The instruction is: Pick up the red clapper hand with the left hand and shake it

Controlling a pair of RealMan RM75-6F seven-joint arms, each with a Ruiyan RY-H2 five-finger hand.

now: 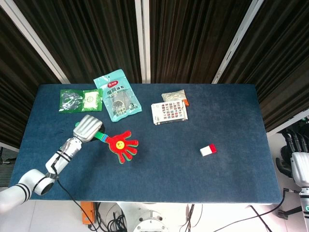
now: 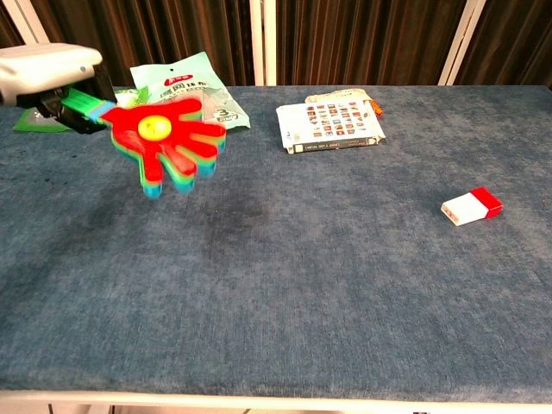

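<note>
Left hand (image 1: 87, 128) grips the clapper (image 1: 121, 144) by its green handle, palm side up, held in the air above the table's (image 1: 193, 183) left part, sticking out toward the centre. Right hand (image 1: 300, 166) hangs off the table's right edge; its grip can't be made out.

A light green cleaning-cloth pouch (image 1: 117, 95) and a darker green packet (image 1: 80, 100) lie side by side at the far left of the blue table (image 1: 193, 174). A printed card pack (image 1: 169, 112) sits mid-table before a small beige packet (image 1: 174, 97), with a red-and-white box (image 1: 208, 150) well apart to the right.
</note>
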